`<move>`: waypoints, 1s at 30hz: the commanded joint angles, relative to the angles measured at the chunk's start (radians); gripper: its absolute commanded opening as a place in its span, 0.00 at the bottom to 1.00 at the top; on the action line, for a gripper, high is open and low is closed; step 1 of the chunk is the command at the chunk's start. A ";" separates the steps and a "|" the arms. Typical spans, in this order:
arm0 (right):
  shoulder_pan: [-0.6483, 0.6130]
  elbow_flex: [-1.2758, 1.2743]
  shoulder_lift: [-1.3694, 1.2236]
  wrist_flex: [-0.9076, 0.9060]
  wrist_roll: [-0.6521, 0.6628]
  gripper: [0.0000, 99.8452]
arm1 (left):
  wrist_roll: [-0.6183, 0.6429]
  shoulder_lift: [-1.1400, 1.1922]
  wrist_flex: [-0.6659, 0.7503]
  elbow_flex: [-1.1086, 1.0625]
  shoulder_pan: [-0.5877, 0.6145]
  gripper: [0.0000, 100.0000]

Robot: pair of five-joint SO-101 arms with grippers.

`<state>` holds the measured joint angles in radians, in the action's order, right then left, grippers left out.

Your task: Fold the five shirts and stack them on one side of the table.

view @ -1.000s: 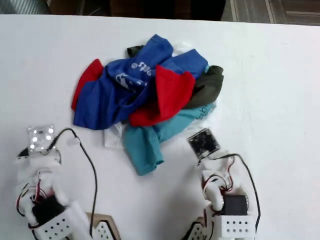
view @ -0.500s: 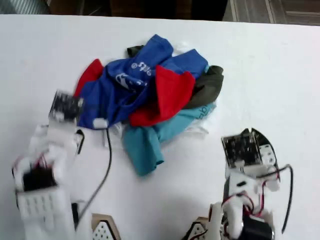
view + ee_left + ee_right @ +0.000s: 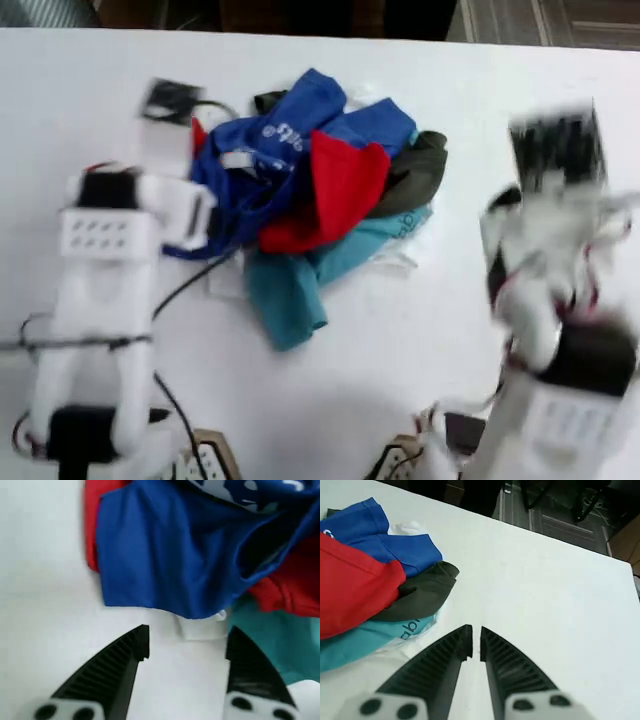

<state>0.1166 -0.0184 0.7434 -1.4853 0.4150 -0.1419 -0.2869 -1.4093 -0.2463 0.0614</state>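
Note:
A crumpled pile of shirts lies mid-table: a blue shirt [image 3: 270, 165] on top, a red shirt [image 3: 340, 190], a dark green shirt [image 3: 415, 175], a teal shirt [image 3: 295, 285] and a bit of white shirt [image 3: 392, 258] underneath. My left gripper [image 3: 187, 640] is open just above the table, its fingers pointing at the blue shirt's [image 3: 165, 565] hem and the white edge [image 3: 200, 627]. In the high view the left gripper [image 3: 170, 105] is at the pile's left side. My right gripper [image 3: 476, 642] is shut and holds nothing. It hangs over bare table right of the dark green shirt [image 3: 420, 595].
The white table [image 3: 480, 90] has free room to the right of the pile, at the far left and along the front. A cable [image 3: 185, 285] trails from the left arm across the table. Dark floor and chair legs [image 3: 555, 505] lie beyond the far edge.
Both arms have risen from the front edge and swung forward. The left one went to the pile's left side, the right one out over bare table right of the pile. The shirts have not moved.

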 commanded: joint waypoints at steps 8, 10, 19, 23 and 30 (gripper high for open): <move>-0.151 0.371 -0.394 -0.035 -0.149 0.24 | 0.006 0.440 0.040 0.429 -0.196 0.31; -0.168 0.373 -0.409 -0.019 -0.147 0.24 | 0.006 0.548 0.057 0.498 -0.196 0.31; -0.166 0.373 -0.415 0.077 -0.152 0.24 | -0.002 0.970 -0.018 0.783 -0.198 0.31; -0.170 0.368 -0.421 0.084 -0.155 0.24 | -0.028 1.103 -0.124 0.894 -0.195 0.29; -0.165 0.368 -0.421 0.090 -0.155 0.24 | -0.121 1.249 -0.354 1.092 -0.112 0.04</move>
<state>-0.0506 0.3145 0.3214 -1.4208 0.2693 -0.2524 0.9206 -1.6763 0.7833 -0.1289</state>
